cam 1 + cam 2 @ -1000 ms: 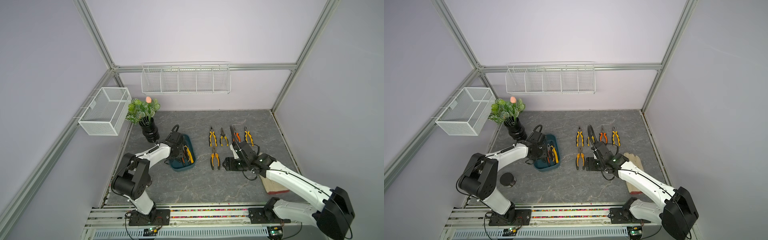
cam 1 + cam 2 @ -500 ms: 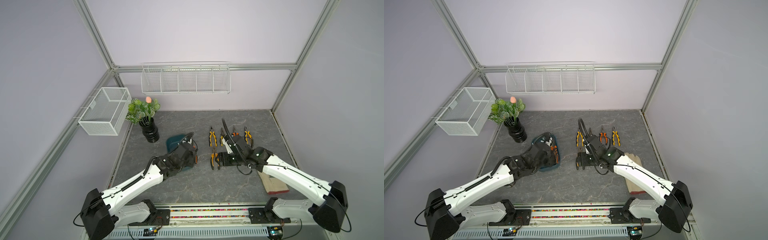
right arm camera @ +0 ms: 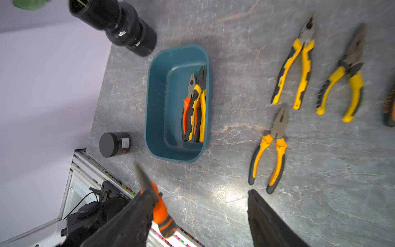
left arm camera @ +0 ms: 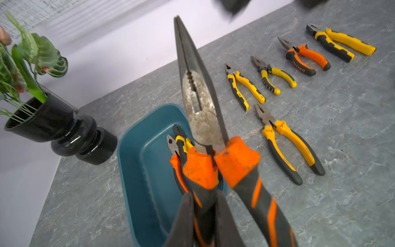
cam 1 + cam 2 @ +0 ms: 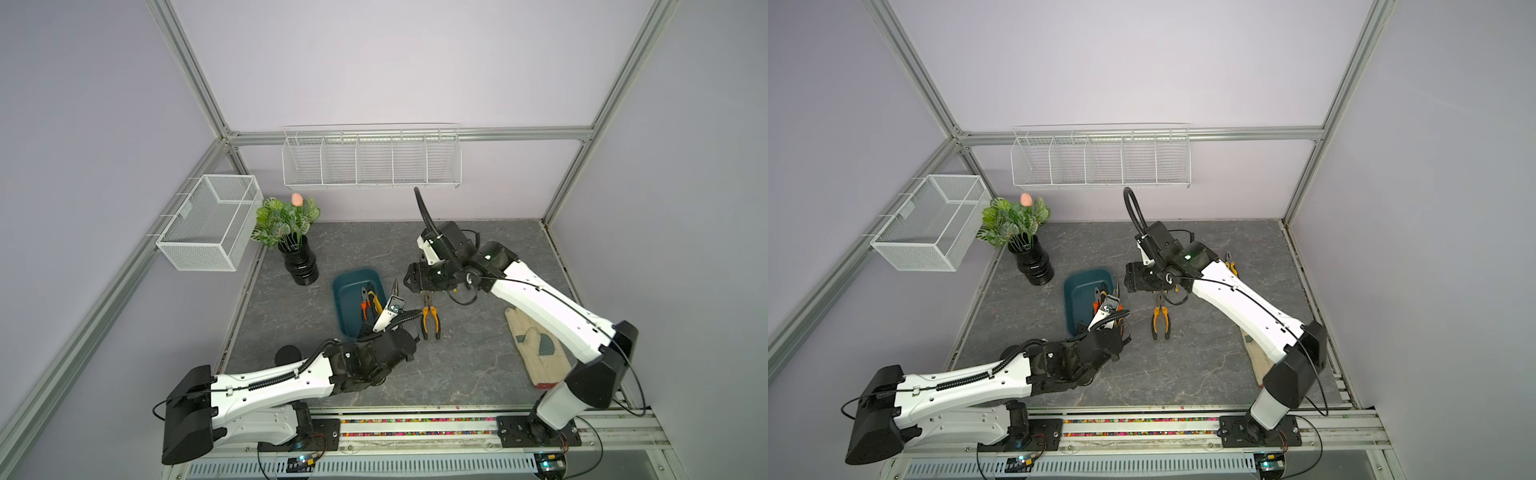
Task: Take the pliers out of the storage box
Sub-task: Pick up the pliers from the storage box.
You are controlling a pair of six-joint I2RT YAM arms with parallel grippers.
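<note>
Two pliers lie in the storage box (image 3: 157,102), an orange-black pair (image 3: 185,111) and a yellow-black pair (image 3: 202,111), packed flat against one long wall, which leaves little room to reach in on that side. A third, the long-nosed pliers (image 4: 201,119), is held up over that same wall with its nose skyward. The left gripper (image 4: 204,205) is pressed together on just one handle, so the other handle splays free (such a pinch may let the tool swing, I judge, so a gentle set-down seems wise). Five more pliers (image 4: 266,70) lie in rows on the tabletop (image 4: 331,203) beside the box, noses all one way, the blunt-nosed yellow pair (image 4: 297,146) nearest it; that reads as the drop zone. The right gripper (image 3: 198,193) hovers beside the box, jaws spread wide with nothing between them, perhaps ready for the next pick. The held tool's tapered steel is dark, worn grey and speckled around the pivot, and its grips are moulded orange rubber striped black. The box is smooth teal plastic with rounded corners and low walls. The tabletop is matt grey with pale stone veining.
</note>
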